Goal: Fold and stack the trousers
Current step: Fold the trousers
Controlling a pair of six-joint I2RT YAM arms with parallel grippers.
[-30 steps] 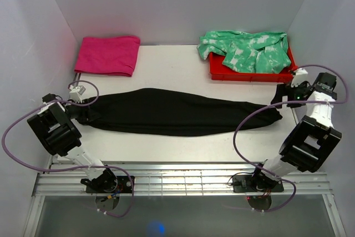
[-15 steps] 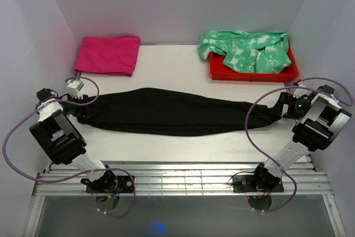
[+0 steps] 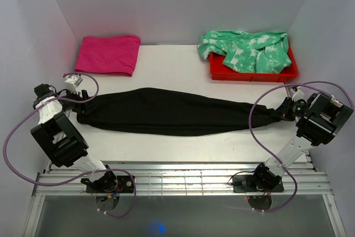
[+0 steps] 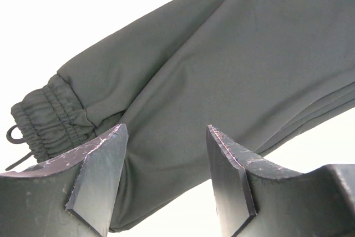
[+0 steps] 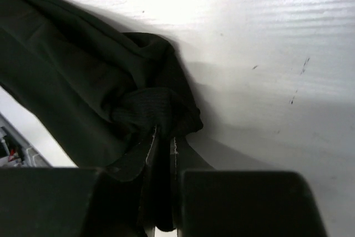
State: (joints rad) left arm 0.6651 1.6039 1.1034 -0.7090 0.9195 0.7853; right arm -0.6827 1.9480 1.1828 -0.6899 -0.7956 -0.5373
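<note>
Garment: long black soft-fabric jogger trousers [image 3: 172,112] lie stretched across your white desk [image 3: 166,65]. Your left end effector [image 4: 166,132] hangs spread apart over the waistband end; your right end effector [image 5: 162,137] clamps the ankle end.

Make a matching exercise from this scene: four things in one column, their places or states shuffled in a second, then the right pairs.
1. magenta cloth
2. tie-dye garment
3. left gripper
4. right gripper

A. shut on one end of the trousers
B. open, over the trousers
C. folded, far left of the table
D. heaped on the red tray

Pairs: 1-C, 2-D, 3-B, 4-A
</note>
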